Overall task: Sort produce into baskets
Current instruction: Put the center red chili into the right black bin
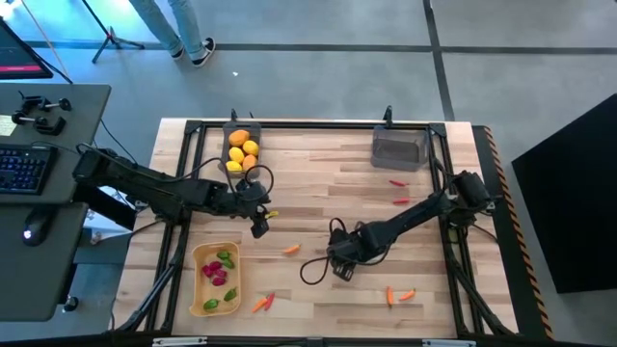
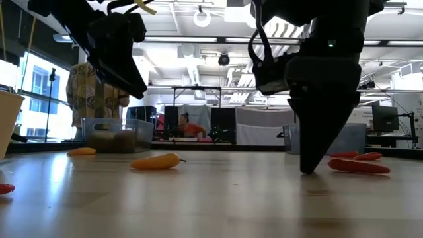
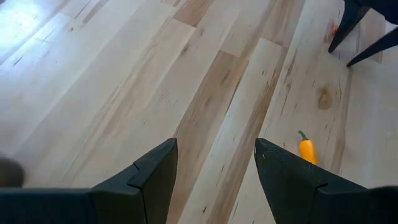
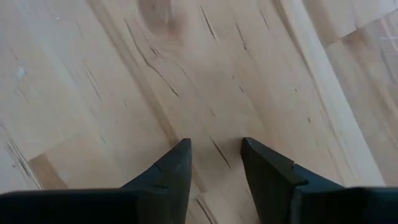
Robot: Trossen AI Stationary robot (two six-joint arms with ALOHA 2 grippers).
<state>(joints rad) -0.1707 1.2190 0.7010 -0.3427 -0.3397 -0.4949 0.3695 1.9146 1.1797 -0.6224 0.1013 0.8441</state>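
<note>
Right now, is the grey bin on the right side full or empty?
Empty, as far as the high view shows: the grey bin holds no produce, only its dark floor. Red pieces lie outside it on the table.

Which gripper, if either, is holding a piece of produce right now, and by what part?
Neither. The left gripper is open over bare table, an orange pepper lying beside it. The right gripper is open too, nothing between its fingers.

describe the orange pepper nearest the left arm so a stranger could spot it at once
Start at the tan tray on the table's left. Go right toward the middle: the orange pepper lies alone on bare wood, between both arms, farther from the near edge than the other loose orange pieces.
</note>
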